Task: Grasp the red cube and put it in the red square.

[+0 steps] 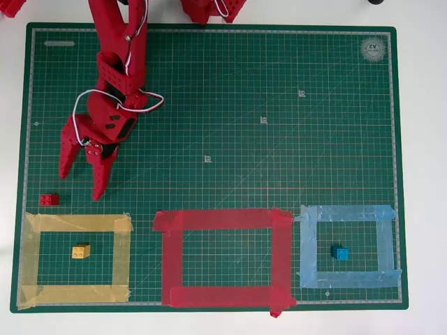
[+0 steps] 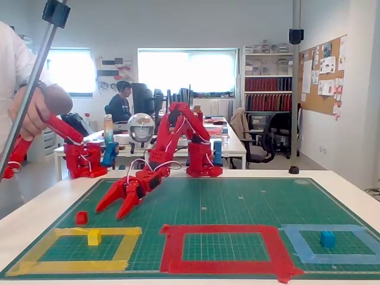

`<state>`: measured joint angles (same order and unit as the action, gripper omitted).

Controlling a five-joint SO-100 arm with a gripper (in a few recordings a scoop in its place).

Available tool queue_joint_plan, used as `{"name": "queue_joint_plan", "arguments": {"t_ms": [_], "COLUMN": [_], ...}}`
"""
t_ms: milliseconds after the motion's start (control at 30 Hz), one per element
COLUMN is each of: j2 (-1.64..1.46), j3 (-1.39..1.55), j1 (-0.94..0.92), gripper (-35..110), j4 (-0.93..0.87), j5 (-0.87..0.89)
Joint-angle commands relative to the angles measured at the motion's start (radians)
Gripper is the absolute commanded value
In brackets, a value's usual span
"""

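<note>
In the overhead view the red cube (image 1: pixel 49 199) lies on the green mat (image 1: pixel 279 84) just above the yellow tape outline (image 1: pixel 75 223), below and left of the gripper (image 1: pixel 84 174), whose fingers hang spread and empty, well left of the red square (image 1: pixel 223 220).

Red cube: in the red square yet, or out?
Out. The red cube sits on the green mat above the yellow tape outline, left of the red square, overhead view.
</note>
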<state>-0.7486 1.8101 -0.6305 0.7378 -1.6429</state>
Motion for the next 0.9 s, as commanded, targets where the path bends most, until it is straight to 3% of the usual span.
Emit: {"name": "queue_joint_plan", "arguments": {"t_ms": [0,867], "j2": [0.038,0.262], "j3": [-0.140,-0.446], "j1": [-0.018,-0.064], "gripper": [35,35], "j4": [0.046,0.028], "j5": [-0.017,-0.009]}}
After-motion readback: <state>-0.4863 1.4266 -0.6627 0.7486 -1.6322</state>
